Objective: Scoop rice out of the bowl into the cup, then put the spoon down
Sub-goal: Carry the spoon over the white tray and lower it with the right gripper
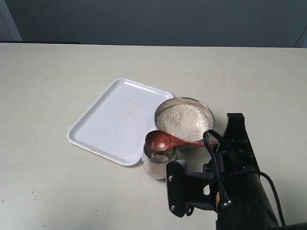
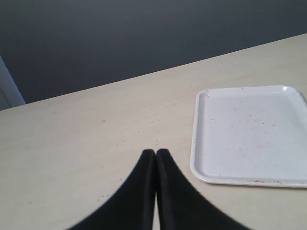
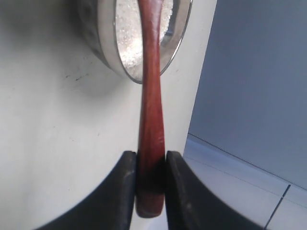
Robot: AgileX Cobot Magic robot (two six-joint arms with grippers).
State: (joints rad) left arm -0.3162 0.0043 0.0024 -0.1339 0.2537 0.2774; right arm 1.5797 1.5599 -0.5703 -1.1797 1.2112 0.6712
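no readable text, label, brand, number or sign in any of three views; all visible surfaces unmarked.

The bowl and the cup are polished steel, mirror-bright and reflective. The rice is a dull white, granular, rough-looking heap. The spoon is reddish-brown and wood-like, its smooth glossy coat catching highlights. The tray looks like white plastic, smooth, semi-glossy and dotted with fine specks. The counter is pale beige, matt and faintly pitted. The right claw and left claw have black, smooth, matt fingers; whether plastic or rubber cannot be told.
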